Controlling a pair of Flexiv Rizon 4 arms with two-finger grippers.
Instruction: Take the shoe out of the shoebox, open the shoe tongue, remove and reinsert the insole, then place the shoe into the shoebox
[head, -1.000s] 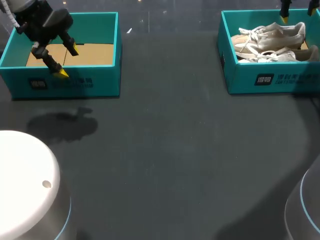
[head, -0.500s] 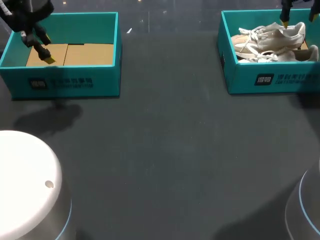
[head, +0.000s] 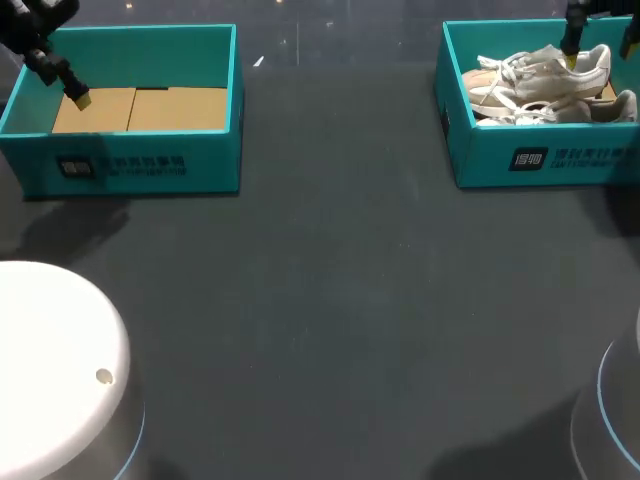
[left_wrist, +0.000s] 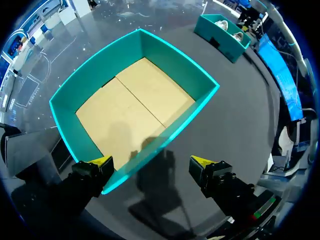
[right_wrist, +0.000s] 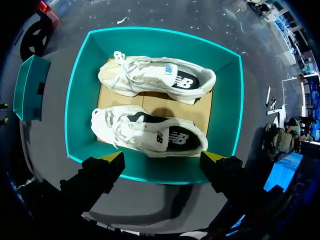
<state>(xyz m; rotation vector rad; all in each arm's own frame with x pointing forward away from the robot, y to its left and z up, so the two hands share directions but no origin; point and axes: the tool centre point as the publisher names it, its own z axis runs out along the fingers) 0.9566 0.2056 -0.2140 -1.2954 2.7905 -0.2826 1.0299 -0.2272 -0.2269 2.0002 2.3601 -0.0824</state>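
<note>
Two white shoes lie side by side in the teal shoebox (head: 490, 160) at the back right, the far shoe (head: 545, 68) behind the near shoe (head: 565, 108). In the right wrist view the shoebox (right_wrist: 80, 100) lies below my right gripper (right_wrist: 163, 156), which hangs open over its near wall, with the near shoe (right_wrist: 150, 132) just ahead of the fingers and the far shoe (right_wrist: 155, 80) beyond. One yellow fingertip (head: 568, 61) shows above the far shoe. My left gripper (left_wrist: 152, 161) hangs open and empty over the edge of a second box.
The second teal box (head: 140, 165) stands at the back left, holding nothing but its cardboard floor (left_wrist: 135, 110). The dark tabletop (head: 330, 300) stretches between the boxes. The white arm bases (head: 50, 370) fill the front corners.
My left gripper has drawn back from over the empty box's front to its front left corner. My right gripper has moved slightly over the shoebox at about the same height.
</note>
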